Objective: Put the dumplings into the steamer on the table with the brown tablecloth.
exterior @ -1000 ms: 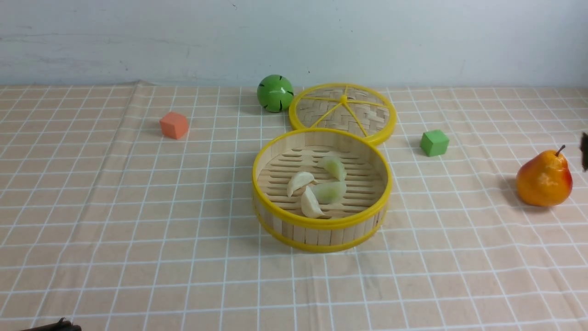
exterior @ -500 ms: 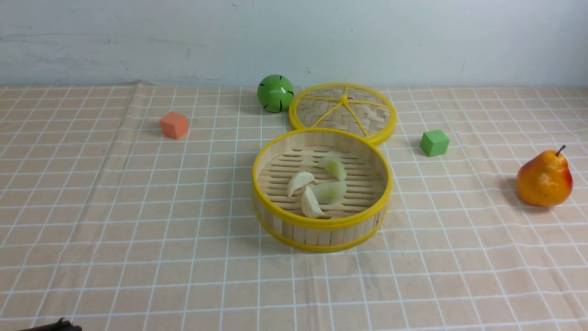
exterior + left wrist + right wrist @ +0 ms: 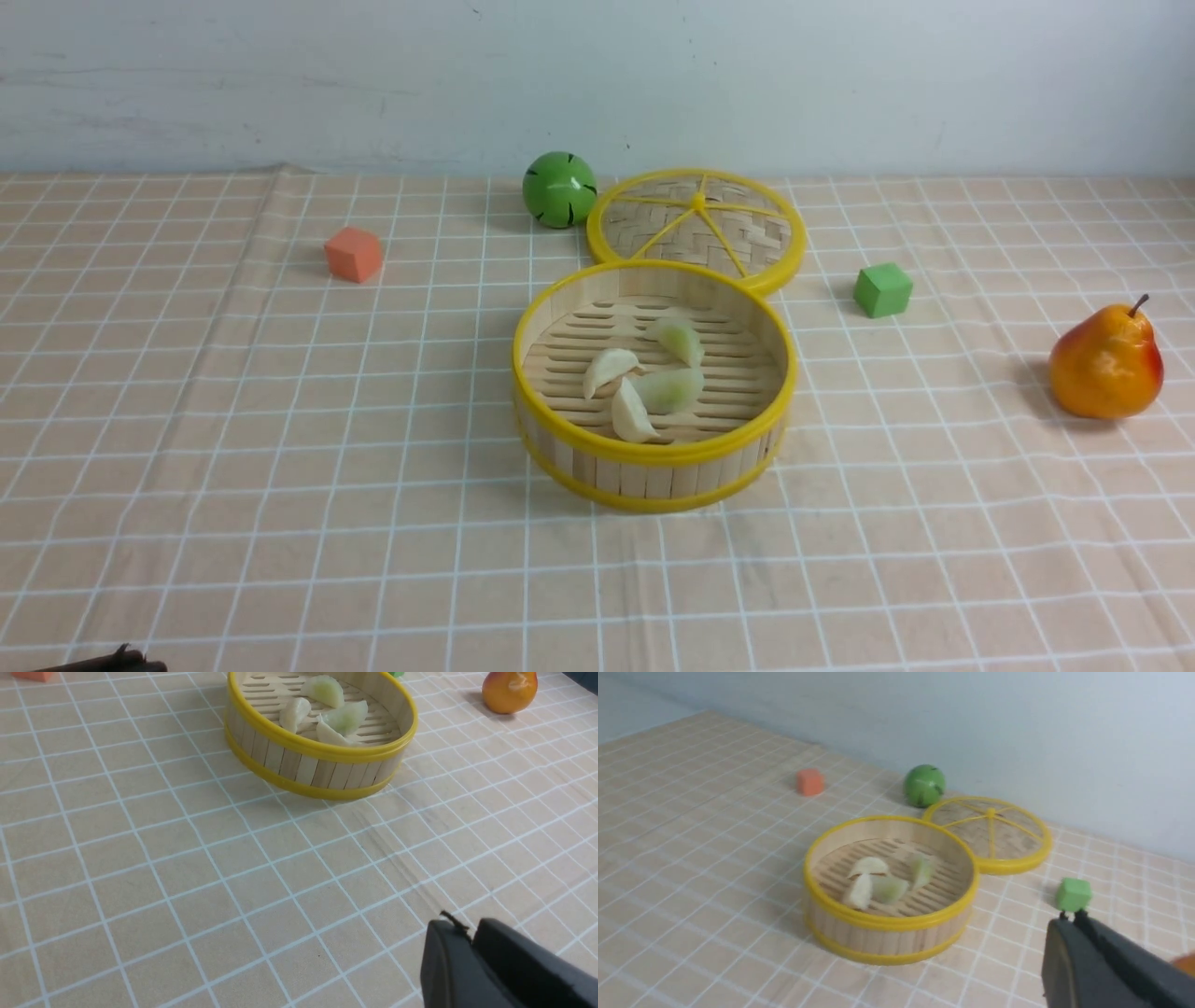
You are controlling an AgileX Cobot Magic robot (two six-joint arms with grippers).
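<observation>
The steamer (image 3: pixel 653 455) stands mid-table on the brown tablecloth (image 3: pixel 280 467). Inside it lie the dumplings: two cream-white ones (image 3: pixel 609 367) (image 3: pixel 632 415) and two pale green ones (image 3: pixel 679 338) (image 3: pixel 670 389). They also show in the left wrist view (image 3: pixel 346 717) and the right wrist view (image 3: pixel 871 865). My left gripper (image 3: pixel 469 933) is shut and empty, high over the cloth near the front edge, well short of the steamer (image 3: pixel 317 765). Only a dark tip of it (image 3: pixel 117 661) shows in the front view. My right gripper (image 3: pixel 1070 921) is shut and empty, to the right of the steamer (image 3: pixel 882 938), outside the front view.
A flat woven lid (image 3: pixel 695 227) lies just behind the steamer, touching it. A green ball (image 3: pixel 558 189) sits behind left. An orange cube (image 3: pixel 354 254) is at far left, a green cube (image 3: pixel 882 289) at right, a pear (image 3: pixel 1106 364) at far right.
The dark tip of my right gripper at the front view's right edge, above the pear, has left that view. The dumplings and steamer have not moved.
</observation>
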